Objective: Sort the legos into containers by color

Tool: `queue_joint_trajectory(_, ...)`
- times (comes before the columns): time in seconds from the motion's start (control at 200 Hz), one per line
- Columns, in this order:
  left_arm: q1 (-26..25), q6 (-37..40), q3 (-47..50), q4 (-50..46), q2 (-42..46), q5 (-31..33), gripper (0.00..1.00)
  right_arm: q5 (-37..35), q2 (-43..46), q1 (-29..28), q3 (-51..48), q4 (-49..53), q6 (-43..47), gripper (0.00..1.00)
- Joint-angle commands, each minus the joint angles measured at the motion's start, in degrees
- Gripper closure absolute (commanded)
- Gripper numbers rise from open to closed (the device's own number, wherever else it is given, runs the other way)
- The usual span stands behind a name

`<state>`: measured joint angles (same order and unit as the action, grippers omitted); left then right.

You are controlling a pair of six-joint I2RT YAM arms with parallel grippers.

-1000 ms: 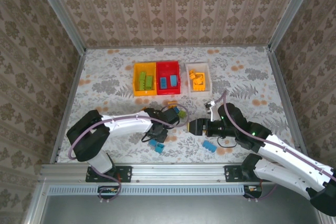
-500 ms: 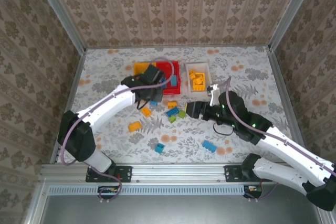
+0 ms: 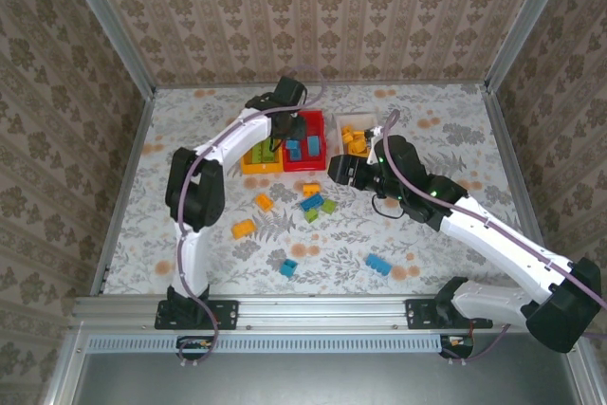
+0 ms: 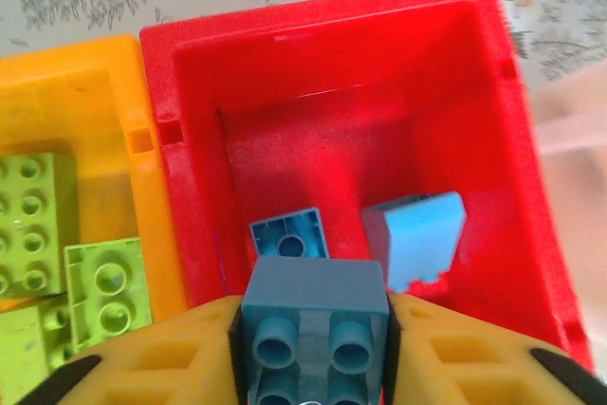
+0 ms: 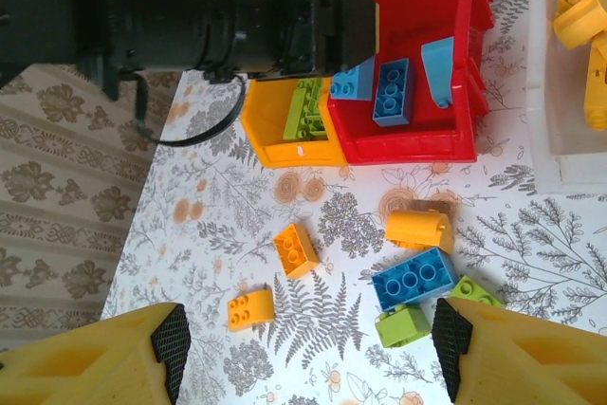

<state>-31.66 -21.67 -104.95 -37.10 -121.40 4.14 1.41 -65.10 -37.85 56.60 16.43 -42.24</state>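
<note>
Left tool point(image 4: 313, 334) grips a blue brick point(image 4: 315, 301) directly over the red bin point(image 4: 332, 35). Step in hand: drop-off. Next move: let go. Right tool point(image 5: 308, 343), wide open and empty, hovers above loose bricks point(image 5: 296, 250) on the surface point(image 5: 190, 234).

Cropped at the edges
Left wrist view: blue brick point(image 4: 315, 324) cut off below, yellow bin point(image 4: 90, 92) cut off left. Right wrist view: white bin point(image 5: 579, 170) cut off right.
</note>
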Motion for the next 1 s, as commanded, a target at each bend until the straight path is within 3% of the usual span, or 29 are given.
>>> queue_joint_trajectory(0.0, 0.19, 0.19, -2.83, -1.19, -0.46, -3.59, 0.52, -0.96, -0.07, 0.32, 1.04, 1.27, -0.43, 0.28)
queue_joint_trajectory(0.14, 0.11, -1.14, -1.42, 0.13, 2.06, -5.61, 0.45, -0.07, -0.78, 0.41, 0.4, 1.5, 0.21, 0.27)
queue_joint_trajectory(0.325, 0.11, -4.35, 4.94, 3.56, 10.11, -6.04, 0.45, 0.14, -3.82, -0.85, 0.23, 2.54, 4.95, 0.28)
queue_joint_trajectory(0.42, 0.11, -7.51, 11.86, 6.11, 17.7, -4.01, 0.47, 0.35, -9.6, -2.96, 3.13, 5.09, 11.21, 0.28)
queue_joint_trajectory(0.55, 0.17, -14.6, 24.88, 6.6, 32.17, 2.96, 0.48, -0.78, -21.14, -8.4, 11.32, 10.13, 20.91, 0.28)
queue_joint_trajectory(0.735, 0.49, -25.89, 45.4, 1.06, 58.8, 13.13, 0.47, -5.27, -38.42, -15.02, 24.68, 17.13, 24.26, 0.26)
queue_joint_trajectory(0.995, 0.55, -35.0, 61.25, -13.46, 91.97, 15.36, 0.45, -9.34, -59.22, -17.09, 45.76, 26.62, 23.86, 0.23)
